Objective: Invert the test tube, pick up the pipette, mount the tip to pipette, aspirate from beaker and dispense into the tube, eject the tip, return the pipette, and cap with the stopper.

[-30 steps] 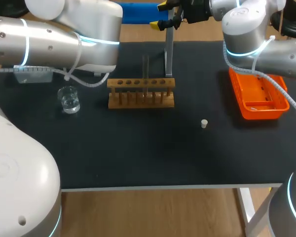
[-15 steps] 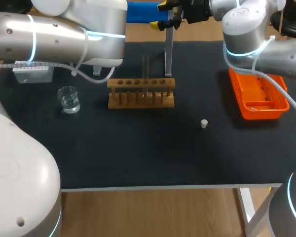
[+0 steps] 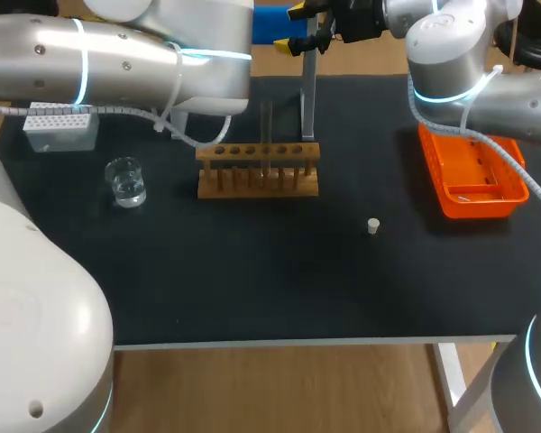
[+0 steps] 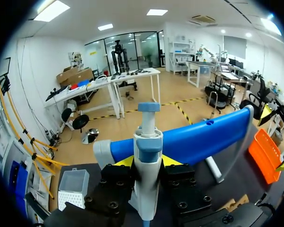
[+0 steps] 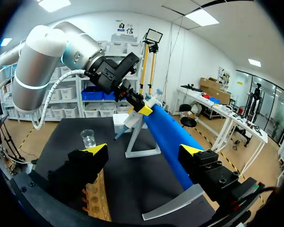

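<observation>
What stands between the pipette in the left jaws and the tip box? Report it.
The left end of the blue stand. The pipette is at the blue stand; the stand's left end and leg show between it and the tip box. The beaker sits nearer the front, off that line.

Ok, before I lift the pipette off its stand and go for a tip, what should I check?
1. Jaws of left gripper closed on pipette, one on each side: ok.
2. Whether pipette is free of the blue stand behind it: cannot tell.
3. The tip box on the table behind the beaker: ok.
4. The test tube standing in the rack: ok.
5. The right gripper open, apart from pipette: ok.
</observation>
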You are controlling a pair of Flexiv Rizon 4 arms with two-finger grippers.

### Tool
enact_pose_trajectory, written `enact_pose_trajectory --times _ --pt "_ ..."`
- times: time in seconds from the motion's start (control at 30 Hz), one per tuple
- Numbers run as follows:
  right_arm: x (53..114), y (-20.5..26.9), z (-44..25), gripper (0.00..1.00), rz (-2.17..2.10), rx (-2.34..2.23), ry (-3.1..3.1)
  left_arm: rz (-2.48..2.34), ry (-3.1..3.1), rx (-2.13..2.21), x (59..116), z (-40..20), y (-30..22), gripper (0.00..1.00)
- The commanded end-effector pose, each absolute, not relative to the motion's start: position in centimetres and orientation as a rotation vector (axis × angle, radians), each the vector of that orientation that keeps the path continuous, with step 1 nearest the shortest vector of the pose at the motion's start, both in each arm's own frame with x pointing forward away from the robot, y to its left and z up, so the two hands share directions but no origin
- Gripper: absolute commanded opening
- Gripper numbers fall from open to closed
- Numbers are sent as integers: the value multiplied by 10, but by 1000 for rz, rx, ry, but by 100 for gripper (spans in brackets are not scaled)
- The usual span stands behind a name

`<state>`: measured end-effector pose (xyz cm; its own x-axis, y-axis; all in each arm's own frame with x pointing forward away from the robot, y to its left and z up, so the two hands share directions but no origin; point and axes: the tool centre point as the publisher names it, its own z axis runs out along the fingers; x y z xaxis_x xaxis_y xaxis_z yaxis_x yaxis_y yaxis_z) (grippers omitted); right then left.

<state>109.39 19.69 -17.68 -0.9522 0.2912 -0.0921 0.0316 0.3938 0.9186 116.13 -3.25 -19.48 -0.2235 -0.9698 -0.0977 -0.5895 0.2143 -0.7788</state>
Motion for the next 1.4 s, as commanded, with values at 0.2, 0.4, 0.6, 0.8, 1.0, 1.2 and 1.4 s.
enact_pose_trajectory --times 0.2,0.4,0.6,0.8,1.0,1.2,1.4 --pt "1095 197 -176 100 1583 285 2419 -777 1936 -1482 1164 -197 -35 41" --pt "1095 197 -176 100 1583 285 2419 -771 1936 -1498 1161 -200 -35 100" --pt "1095 197 -176 100 1583 285 2419 -770 1927 -1511 1159 -199 -33 100" --pt "1095 197 -176 100 1583 285 2419 -779 1919 -1523 1149 -194 -31 100" --pt "1095 197 -176 100 1583 285 2419 -824 1928 -1513 1127 -183 -34 100" --pt "1095 197 -176 100 1583 285 2419 -862 1948 -1494 1104 -172 -31 100" --pt "1095 197 -176 100 1583 285 2419 -1044 2012 -1318 1080 -159 -31 100"
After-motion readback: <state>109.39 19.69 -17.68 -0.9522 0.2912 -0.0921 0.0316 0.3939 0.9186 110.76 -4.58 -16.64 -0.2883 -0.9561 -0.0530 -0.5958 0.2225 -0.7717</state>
